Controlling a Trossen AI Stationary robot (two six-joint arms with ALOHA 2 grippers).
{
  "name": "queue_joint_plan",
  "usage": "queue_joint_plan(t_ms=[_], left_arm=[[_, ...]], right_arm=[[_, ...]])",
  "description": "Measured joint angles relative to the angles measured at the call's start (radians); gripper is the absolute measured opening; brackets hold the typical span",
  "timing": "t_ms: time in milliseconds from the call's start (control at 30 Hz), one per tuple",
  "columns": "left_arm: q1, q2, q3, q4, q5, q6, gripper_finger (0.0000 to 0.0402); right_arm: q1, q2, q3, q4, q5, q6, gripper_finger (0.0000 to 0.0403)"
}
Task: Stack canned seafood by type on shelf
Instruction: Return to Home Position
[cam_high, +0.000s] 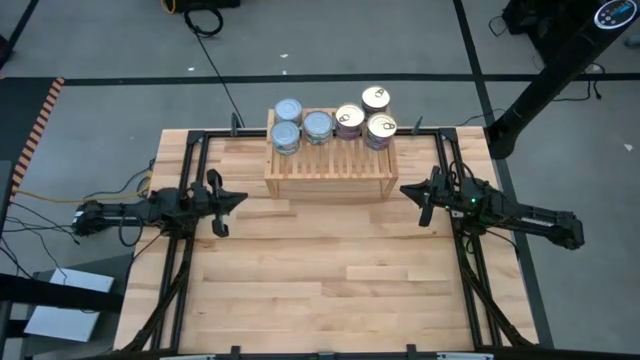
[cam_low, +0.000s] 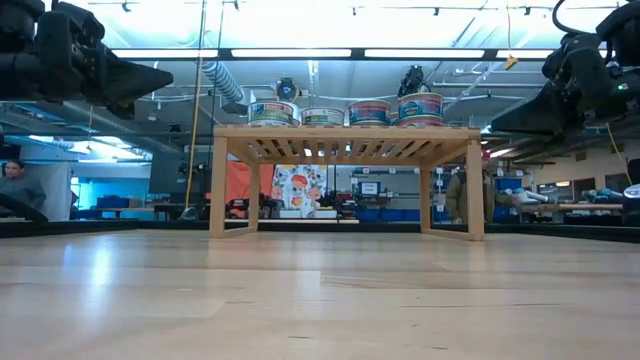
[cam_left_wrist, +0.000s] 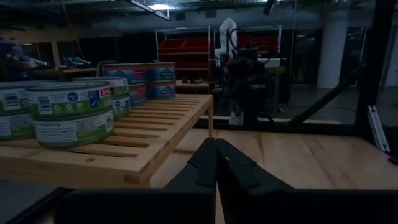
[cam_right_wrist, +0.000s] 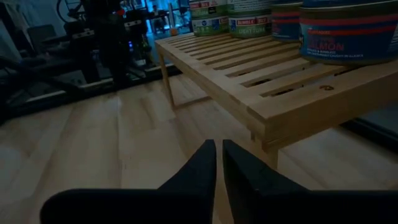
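The light wooden shelf (cam_high: 325, 168) stands on its side boards at the middle of the table's far side. On the far part of its slatted top rest the canned seafood tins: silvery-blue lids (cam_high: 288, 122) at the left, golden pull-tab lids (cam_high: 366, 115) at the right. The left wrist view shows green-labelled tins (cam_left_wrist: 71, 115) stacked two high. My left gripper (cam_high: 242, 200) hovers shut, left of the shelf's near left corner. My right gripper (cam_high: 404, 188) hovers right of its near right corner, with only a thin slit between the fingertips (cam_right_wrist: 219, 148). Neither holds anything.
Black frame rails (cam_high: 190, 160) run along the table's left and right sides and its far edge. The plank tabletop (cam_high: 320, 290) stretches bare in front of the shelf. Cables (cam_high: 40, 215) lie off the table's left. A person (cam_low: 15, 182) sits in the room beyond.
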Motion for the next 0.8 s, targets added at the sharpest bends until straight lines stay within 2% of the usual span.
queue_joint_plan(t_ms=[800], left_arm=[[0.000,0.000,0.000,0.005,0.003,0.000,0.0008]], right_arm=[[0.000,0.000,0.000,0.000,0.000,0.000,0.0039]])
